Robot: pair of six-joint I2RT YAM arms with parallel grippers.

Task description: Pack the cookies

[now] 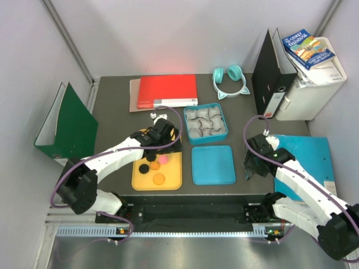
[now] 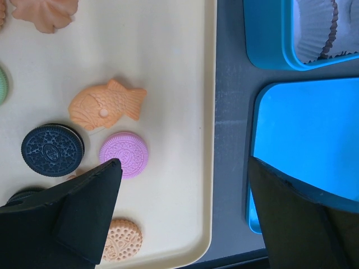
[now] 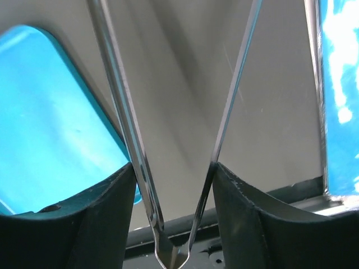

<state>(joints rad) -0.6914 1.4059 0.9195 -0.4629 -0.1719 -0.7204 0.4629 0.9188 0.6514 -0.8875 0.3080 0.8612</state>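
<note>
Yellow tray point(image 2: 179, 67) on the left is holding the cookies point(image 2: 106, 106), the left gripper point(image 2: 184, 162) is hanging open above, and the right gripper point(image 3: 174, 165) is pinching silver tongs point(image 3: 120, 112).

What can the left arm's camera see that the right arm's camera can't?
Only the left wrist view shows the yellow tray with a fish-shaped orange cookie, a pink cookie and a black cookie, plus a paper cup in the blue box. Only the right wrist view shows shiny metal tongs gripped by the right tool. Both show the blue lid and the dark table.
</note>
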